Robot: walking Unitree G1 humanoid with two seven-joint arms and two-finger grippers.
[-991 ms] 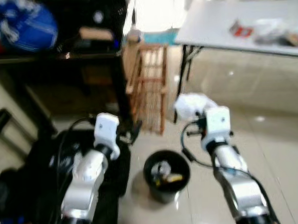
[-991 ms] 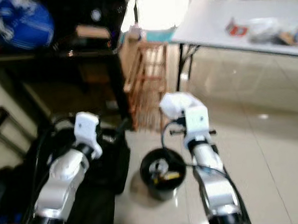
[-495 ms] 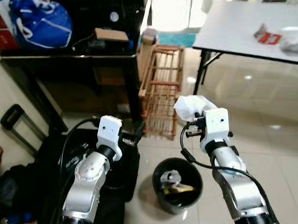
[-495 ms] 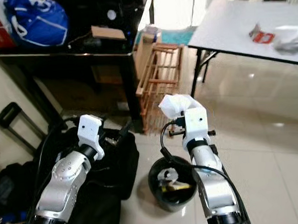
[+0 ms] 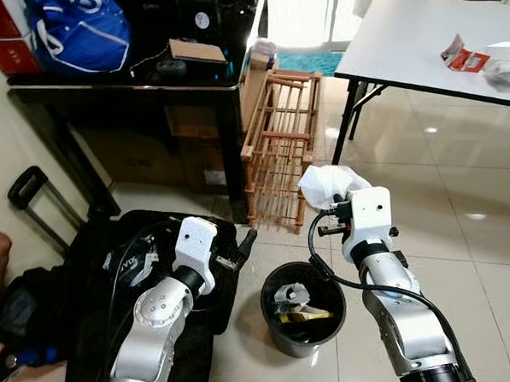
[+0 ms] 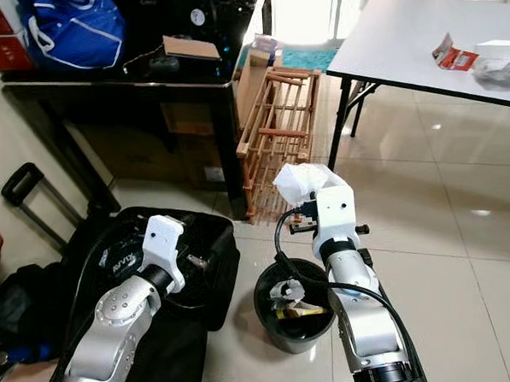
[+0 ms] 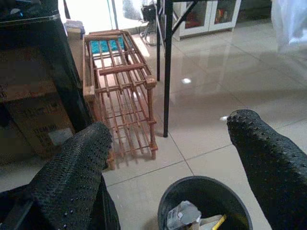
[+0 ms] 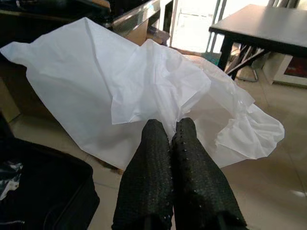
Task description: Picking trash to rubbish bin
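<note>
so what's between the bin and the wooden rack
Bare tiled floor separates the black bin from the wooden rack, clearest in the left eye view.

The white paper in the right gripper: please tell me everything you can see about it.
The white paper is a thin, crumpled sheet, like tissue or wrapping paper, with many folds and loose, ragged edges. The right gripper holds it up with its two black fingers pinched shut on its lower edge. It hangs in the air, beyond the black rubbish bin on the tiled floor, and touches nothing else.
</note>
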